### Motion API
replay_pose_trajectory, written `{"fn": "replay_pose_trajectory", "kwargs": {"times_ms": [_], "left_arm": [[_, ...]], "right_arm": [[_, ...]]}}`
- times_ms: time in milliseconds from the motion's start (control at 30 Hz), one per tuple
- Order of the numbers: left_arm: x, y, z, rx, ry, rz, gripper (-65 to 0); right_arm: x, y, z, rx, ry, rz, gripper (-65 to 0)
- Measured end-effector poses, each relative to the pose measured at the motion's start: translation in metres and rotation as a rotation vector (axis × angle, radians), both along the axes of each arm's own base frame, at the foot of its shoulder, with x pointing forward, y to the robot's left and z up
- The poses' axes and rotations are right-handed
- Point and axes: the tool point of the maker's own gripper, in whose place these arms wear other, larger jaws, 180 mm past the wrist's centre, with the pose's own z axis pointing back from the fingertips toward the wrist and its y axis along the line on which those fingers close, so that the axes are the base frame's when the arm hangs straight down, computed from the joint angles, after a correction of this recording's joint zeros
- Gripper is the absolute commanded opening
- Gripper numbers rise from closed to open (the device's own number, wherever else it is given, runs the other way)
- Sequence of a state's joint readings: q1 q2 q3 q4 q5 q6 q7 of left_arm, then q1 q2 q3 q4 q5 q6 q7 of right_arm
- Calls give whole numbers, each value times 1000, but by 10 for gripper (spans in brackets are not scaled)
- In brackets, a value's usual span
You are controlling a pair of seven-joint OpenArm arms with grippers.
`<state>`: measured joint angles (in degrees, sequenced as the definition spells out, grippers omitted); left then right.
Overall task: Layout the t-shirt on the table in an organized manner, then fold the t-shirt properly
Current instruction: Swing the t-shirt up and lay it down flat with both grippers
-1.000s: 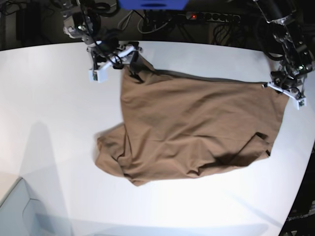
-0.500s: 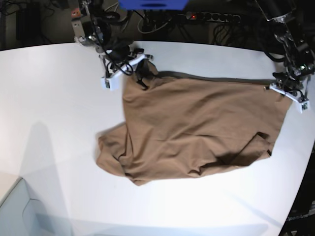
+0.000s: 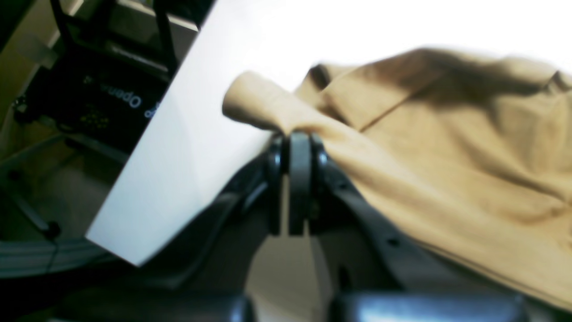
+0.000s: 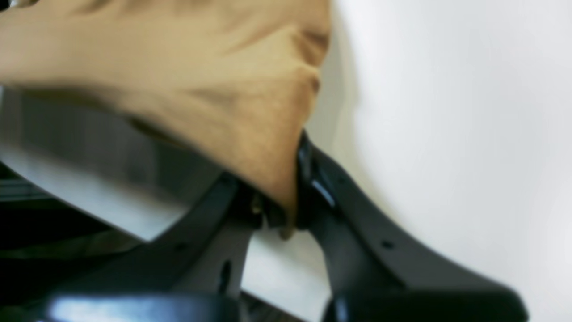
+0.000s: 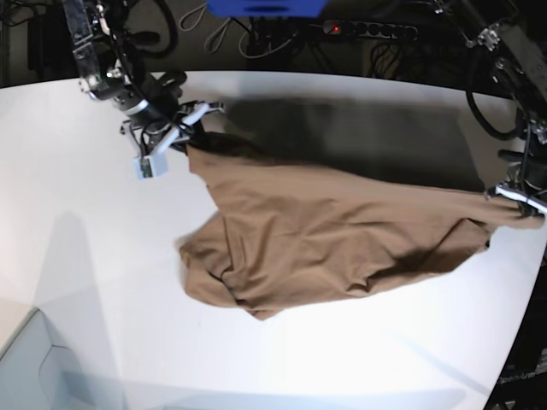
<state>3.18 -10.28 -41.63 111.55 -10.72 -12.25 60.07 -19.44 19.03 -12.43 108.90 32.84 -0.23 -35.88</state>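
The right hand (image 5: 181, 130), at the far left of the base view, is closed tight on a bunch of brown cloth; its wrist view shows a corner of the t-shirt (image 4: 214, 89) pinched between the two dark fingers (image 4: 313, 179), with a little tip of fabric poking out below them. The left hand (image 5: 518, 195), at the far right edge of the base view, is likewise clamped shut on the shirt; its wrist view shows the cloth draped over the closed fingers (image 3: 298, 152), a rolled fold of fabric sticking out to one side.

Between the two hands the t-shirt (image 5: 325, 231) hangs stretched, its upper edge running taut from one grip to the other and raised clear of the surface (image 5: 85, 256), with a wide dark shadow thrown on the white top behind it. The lower part of the shirt sags down and lies on the surface in rumpled folds, bunched thickest at the near left, where a lobe of cloth sticks out. The shirt sits toward the far half of the surface, right of centre.

Beyond the far edge of the surface are dark cables and a power strip (image 5: 367, 30) with a small red light.
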Motion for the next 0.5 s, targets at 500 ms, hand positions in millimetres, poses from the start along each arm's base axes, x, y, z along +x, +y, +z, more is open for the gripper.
{"fn": "replay_pose_trajectory", "kwargs": {"times_ms": [500], "left_arm": [[92,-39,107,19,-307,-123,-650]], "right_arm": [[84,-30,97,-79,-330,-3,-646]]}}
